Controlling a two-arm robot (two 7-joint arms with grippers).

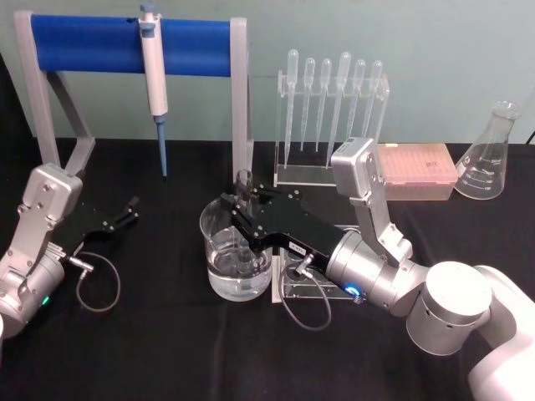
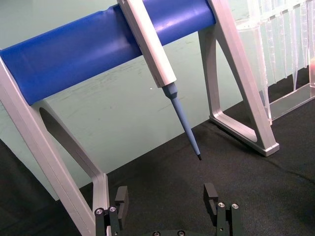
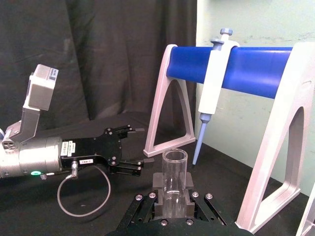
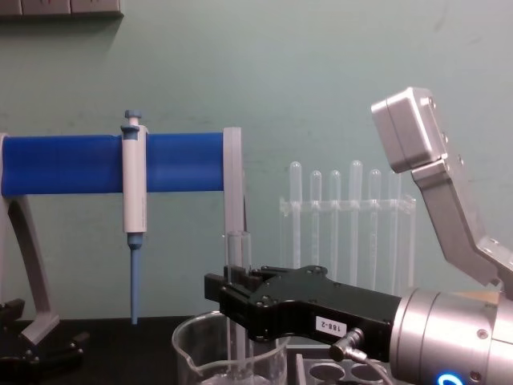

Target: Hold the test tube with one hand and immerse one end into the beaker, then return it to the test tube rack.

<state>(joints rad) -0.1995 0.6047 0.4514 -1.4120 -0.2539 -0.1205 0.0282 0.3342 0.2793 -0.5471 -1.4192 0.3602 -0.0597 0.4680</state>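
Operator: Right arm, nearest component. Report position.

Technician: It reaches from the near right toward the table centre. The right gripper (image 1: 242, 205) sits directly above the beaker (image 1: 211, 234).

Operator: Jaw condition?

Technician: The jaws are clamped on the test tube (image 1: 243, 182). In the right wrist view, both pads press the glass wall below the open rim of the test tube (image 3: 175, 169).

Operator: Tube orientation and location?

Technician: It is upright, rim up. In the chest view the test tube (image 4: 237, 257) passes down through the right gripper (image 4: 232, 301) into the beaker (image 4: 196, 353). From the head view, its lower end is inside the beaker, in the clear liquid.

Operator: Rack location?

Technician: The test tube rack (image 1: 280, 288) stands just right of the beaker, under the right wrist.

Operator: Left arm?

Technician: It is parked at the near left. The left gripper (image 1: 129, 210) rests low over the black table, well apart from the beaker. Its fingers (image 2: 211, 194) are spread wide with nothing between them.

Operator: Surroundings?

Technician: At the far left, a pipettor (image 1: 154, 75) hangs on a blue bar stand (image 1: 84, 43). Further right are the pipettes (image 1: 334, 100) in a clear holder, a pink box (image 1: 418, 171) and a flask (image 1: 489, 159).
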